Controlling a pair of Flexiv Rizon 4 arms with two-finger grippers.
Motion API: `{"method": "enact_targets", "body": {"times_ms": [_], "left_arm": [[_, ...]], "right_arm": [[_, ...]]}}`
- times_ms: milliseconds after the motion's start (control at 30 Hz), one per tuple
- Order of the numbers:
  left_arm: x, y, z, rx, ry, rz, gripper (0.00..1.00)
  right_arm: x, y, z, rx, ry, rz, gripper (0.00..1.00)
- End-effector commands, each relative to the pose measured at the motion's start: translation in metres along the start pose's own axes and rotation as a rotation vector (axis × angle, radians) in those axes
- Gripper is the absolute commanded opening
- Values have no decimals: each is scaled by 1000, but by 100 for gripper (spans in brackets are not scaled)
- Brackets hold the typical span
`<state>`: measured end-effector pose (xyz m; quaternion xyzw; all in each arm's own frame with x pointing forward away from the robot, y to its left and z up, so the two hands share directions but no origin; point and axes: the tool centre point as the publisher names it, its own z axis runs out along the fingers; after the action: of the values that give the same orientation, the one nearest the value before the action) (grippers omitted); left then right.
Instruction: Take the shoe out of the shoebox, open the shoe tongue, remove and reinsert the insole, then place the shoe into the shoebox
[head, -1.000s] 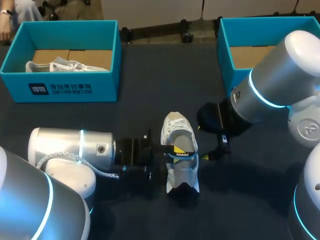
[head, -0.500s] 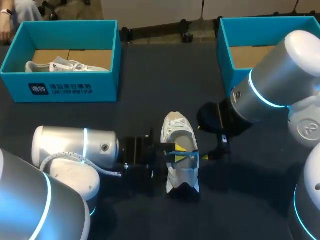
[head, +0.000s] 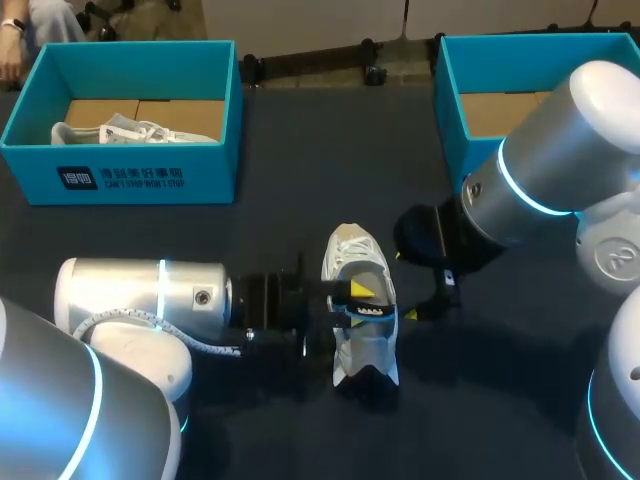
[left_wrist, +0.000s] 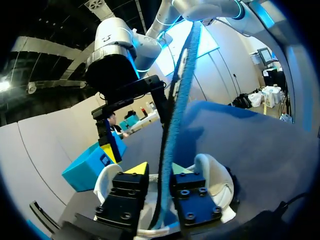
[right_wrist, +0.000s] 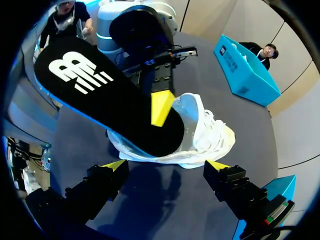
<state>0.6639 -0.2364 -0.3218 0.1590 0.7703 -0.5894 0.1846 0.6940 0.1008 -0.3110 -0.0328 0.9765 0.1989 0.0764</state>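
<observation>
A white shoe (head: 352, 258) lies on the dark table between my two grippers, toe towards the far side. Its black insole (head: 369, 311) with a blue edge sticks out of the shoe's opening. In the left wrist view the insole (left_wrist: 177, 120) stands edge-on between the fingers of my left gripper (left_wrist: 159, 169); it rests against one finger, with a small gap at the other. My left gripper (head: 354, 300) hovers over the shoe's opening. My right gripper (head: 408, 287) stands wide open and holds nothing, just right of the shoe. From the right wrist, the shoe (right_wrist: 202, 132) and insole (right_wrist: 100, 95) lie ahead of that gripper (right_wrist: 166, 167).
A blue shoebox (head: 130, 175) at the far left holds another white shoe (head: 125, 130). A second blue shoebox (head: 452, 110) stands at the far right, partly behind my right arm. Bare table lies between the boxes and in front of the shoe.
My left arm moved slightly right and came back left. Its fingers have drawn apart around the insole, which now shows its black face from above. The right arm has not moved.
</observation>
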Motion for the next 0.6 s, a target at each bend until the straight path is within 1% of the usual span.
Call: {"method": "enact_targets", "body": {"times_ms": [33,233,433,600], "left_arm": [[3,7,-3,-18,12,16,0],[1,19,0,-47,21,73,0],[1,25,3,-55,30,66,0],[0,34,7,-89,49,78,0]], "right_arm": [[1,0,0,2,-2,1,100],[1,0,0,2,-2,1,100],[1,0,0,2,-2,1,100],[1,0,0,2,-2,1,100]]}}
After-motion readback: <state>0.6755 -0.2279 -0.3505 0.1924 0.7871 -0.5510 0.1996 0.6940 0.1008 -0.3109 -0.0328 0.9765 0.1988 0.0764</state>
